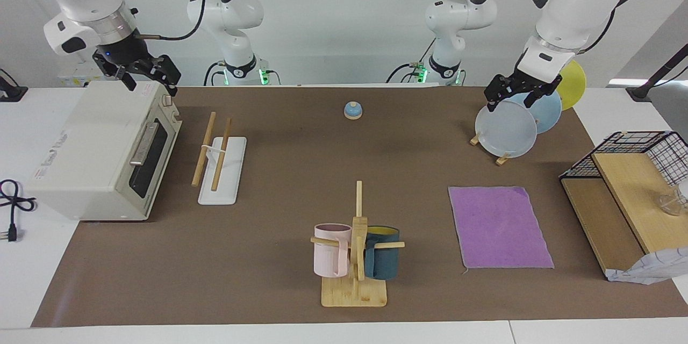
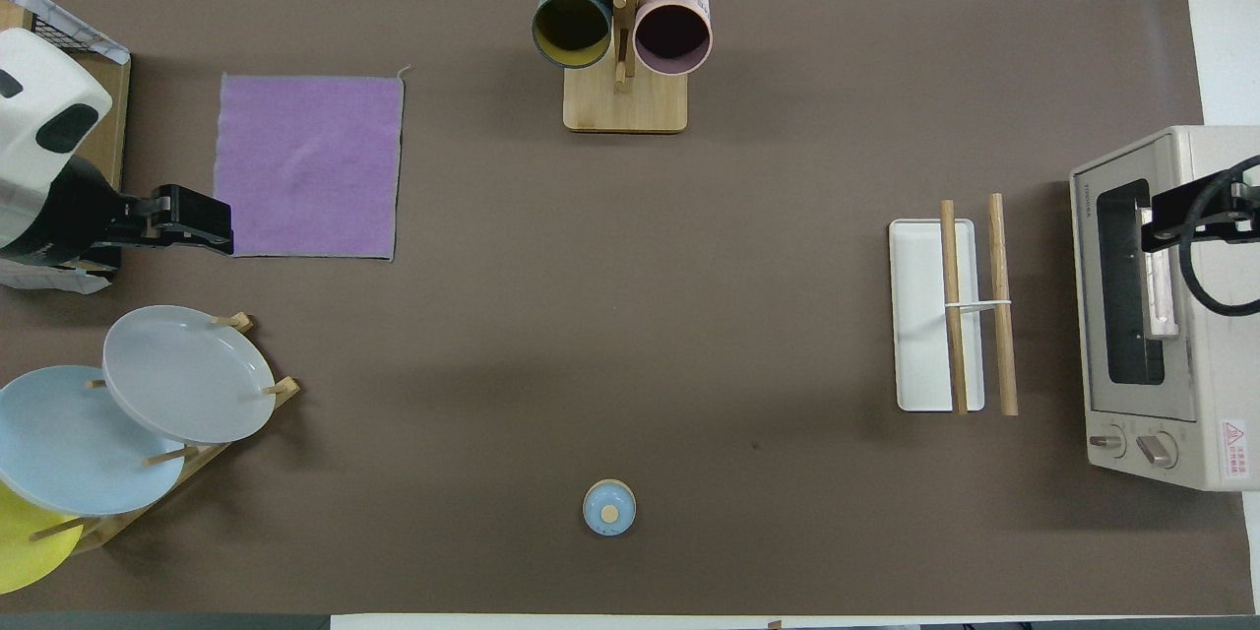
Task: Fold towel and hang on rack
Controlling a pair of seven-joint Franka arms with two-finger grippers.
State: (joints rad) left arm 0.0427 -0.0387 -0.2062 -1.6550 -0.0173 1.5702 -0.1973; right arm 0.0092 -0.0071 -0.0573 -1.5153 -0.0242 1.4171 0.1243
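Note:
The towel (image 1: 500, 226) (image 2: 308, 165) lies flat and unfolded, purple face up, toward the left arm's end of the table. The rack (image 1: 220, 164) (image 2: 950, 315), two wooden rods on a white base, stands toward the right arm's end, beside the toaster oven. My left gripper (image 1: 515, 101) (image 2: 212, 228) is open and empty, raised over the towel's edge near the plate stand. My right gripper (image 1: 151, 87) (image 2: 1157, 234) is open and empty, raised over the toaster oven.
A plate stand with grey, blue and yellow plates (image 1: 505, 129) (image 2: 187, 384) is nearer the robots than the towel. A mug stand (image 1: 355, 290) (image 2: 625, 103) holds two mugs. There is also a small blue bell (image 1: 353, 110) (image 2: 609, 508), a toaster oven (image 1: 102, 150) (image 2: 1162, 315) and a wooden shelf with a wire basket (image 1: 629, 199).

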